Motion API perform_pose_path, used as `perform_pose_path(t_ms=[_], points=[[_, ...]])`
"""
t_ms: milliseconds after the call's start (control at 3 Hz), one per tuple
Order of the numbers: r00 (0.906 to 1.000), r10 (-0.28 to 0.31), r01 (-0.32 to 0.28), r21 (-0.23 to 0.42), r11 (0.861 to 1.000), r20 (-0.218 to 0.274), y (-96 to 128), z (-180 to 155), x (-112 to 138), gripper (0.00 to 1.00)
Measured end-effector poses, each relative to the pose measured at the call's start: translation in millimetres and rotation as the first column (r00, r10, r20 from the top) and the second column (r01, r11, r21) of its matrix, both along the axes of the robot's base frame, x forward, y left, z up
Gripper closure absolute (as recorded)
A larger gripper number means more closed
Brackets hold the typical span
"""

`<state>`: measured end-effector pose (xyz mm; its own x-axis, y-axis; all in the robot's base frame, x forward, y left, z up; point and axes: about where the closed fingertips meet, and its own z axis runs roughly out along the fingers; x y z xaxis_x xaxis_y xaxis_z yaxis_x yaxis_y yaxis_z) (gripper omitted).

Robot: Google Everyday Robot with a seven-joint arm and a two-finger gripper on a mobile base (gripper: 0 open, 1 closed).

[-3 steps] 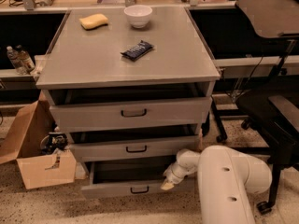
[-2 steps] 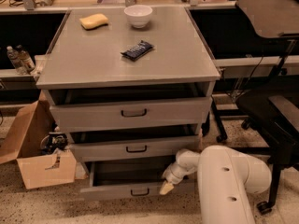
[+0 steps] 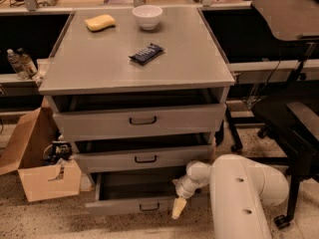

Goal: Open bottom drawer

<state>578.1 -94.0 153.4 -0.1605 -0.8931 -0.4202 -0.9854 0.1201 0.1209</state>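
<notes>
Risk comes mostly from where the gripper (image 3: 178, 208) is: it hangs low at the right part of the bottom drawer (image 3: 114, 206) front, just beside the small black handle (image 3: 149, 206) and, as far as I can see, not on it. Whether it is clenched or released I cannot tell. This drawer is the lowest of three in the grey cabinet, and it is already out enough that its dark inside shows under the middle drawer (image 3: 144, 159). If a pull is made from this off-centre place, I think the drawer can twist and jam in its rails, or the gripper can slip off the panel. The white arm (image 3: 244, 193) is close to the front right corner, so more travel outward may bring the drawer against it.
</notes>
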Motion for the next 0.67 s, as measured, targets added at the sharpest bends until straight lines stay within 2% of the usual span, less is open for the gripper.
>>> perform_pose_path(t_ms=[333,667], points=[[0.9911,0.132,-0.132,0.017,0.991,-0.014,18,1,-34,0.00],[0.9701,0.241,-0.238,0.089,0.967,-0.027,31,9,-76,0.18]])
